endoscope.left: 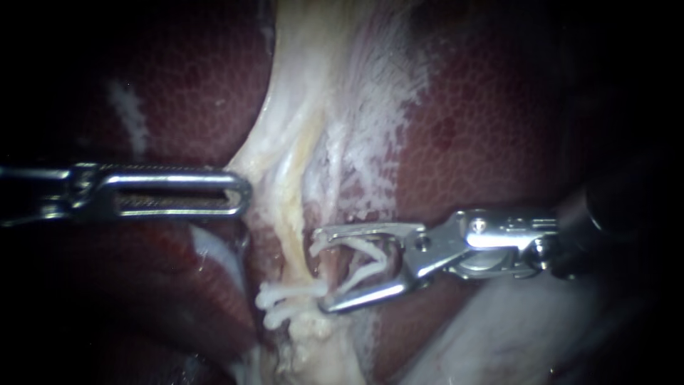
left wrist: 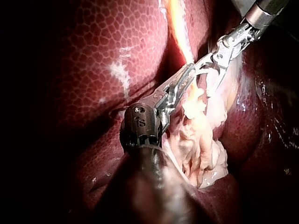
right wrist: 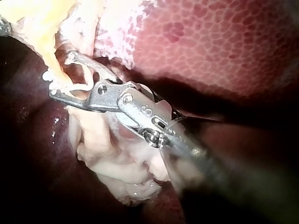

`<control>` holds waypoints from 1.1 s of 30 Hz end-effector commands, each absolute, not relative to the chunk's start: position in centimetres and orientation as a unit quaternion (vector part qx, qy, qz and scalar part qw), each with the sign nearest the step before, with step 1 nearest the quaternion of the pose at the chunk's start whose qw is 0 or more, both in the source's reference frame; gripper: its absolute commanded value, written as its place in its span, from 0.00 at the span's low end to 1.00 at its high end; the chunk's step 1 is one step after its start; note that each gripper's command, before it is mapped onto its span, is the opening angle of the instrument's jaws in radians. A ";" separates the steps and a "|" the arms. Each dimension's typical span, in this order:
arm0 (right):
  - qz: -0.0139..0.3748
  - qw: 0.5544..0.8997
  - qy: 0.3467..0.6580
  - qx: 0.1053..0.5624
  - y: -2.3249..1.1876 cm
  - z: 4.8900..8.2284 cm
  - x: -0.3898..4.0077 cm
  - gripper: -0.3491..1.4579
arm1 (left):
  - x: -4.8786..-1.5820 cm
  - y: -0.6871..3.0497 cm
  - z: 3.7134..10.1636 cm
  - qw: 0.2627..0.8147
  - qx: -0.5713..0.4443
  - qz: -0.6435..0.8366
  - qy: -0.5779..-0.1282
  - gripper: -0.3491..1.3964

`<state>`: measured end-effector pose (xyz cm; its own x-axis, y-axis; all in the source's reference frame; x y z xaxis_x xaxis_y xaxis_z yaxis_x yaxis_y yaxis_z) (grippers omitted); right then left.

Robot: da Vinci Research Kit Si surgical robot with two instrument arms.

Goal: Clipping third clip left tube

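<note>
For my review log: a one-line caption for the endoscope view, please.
Right instrument carries an open white clip to the pale tube, beside clips already on it.

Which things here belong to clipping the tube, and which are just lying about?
In the job: right tool, clip held in it, tube, clips on the tube, left tool gripping pale tissue.
Just there: liver.

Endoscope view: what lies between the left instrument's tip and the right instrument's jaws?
Between left instrument and right instrument a pale band of tissue runs, shown in the endoscope view.
</note>
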<state>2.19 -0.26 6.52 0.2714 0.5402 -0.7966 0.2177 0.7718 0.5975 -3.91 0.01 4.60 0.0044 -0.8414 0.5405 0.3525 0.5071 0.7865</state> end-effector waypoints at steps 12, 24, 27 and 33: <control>0.128 0.721 0.584 0.350 -0.34 6.39 2.34 0.52 | -3.90 0.00 4.62 0.673 0.223 -0.443 -0.549 0.00; 0.126 0.711 0.581 0.377 -0.37 6.25 2.35 0.52 | -3.86 0.03 4.69 0.673 0.224 -0.442 -0.549 0.00; 0.130 0.708 0.578 0.384 -0.37 6.23 2.36 0.51 | -3.87 0.03 4.70 0.673 0.224 -0.442 -0.549 0.00; 0.124 0.699 0.575 0.407 -0.35 6.26 2.52 0.48 | -3.88 0.01 4.71 0.674 0.223 -0.442 -0.549 0.00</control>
<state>2.56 -0.34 6.26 0.3104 0.6427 -0.7005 0.2997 0.6331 0.7137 -3.88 0.01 4.71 0.0067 -0.8400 0.5425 0.3490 0.5104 0.7859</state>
